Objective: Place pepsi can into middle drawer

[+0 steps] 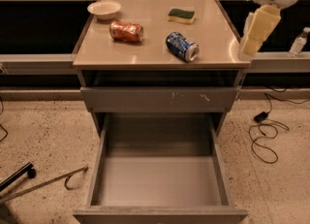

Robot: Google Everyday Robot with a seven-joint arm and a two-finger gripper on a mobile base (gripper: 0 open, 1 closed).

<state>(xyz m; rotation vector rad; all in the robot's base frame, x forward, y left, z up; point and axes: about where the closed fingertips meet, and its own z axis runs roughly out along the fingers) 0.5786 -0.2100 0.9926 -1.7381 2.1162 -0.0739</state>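
Note:
The pepsi can [182, 46], blue with silver ends, lies on its side on the beige cabinet top, right of centre. The middle drawer [160, 179] is pulled out wide open below, with a bare grey floor. My gripper [249, 48] hangs from the white arm at the upper right, over the right edge of the cabinet top. It is to the right of the can and apart from it, holding nothing that I can see.
An orange-red can [126, 31] lies left of the pepsi can. A white bowl [104, 9] and a green sponge [181, 15] sit further back. A closed grey drawer front with white scratches [160, 99] is above the open drawer. Black cables [264, 136] lie on the floor at right.

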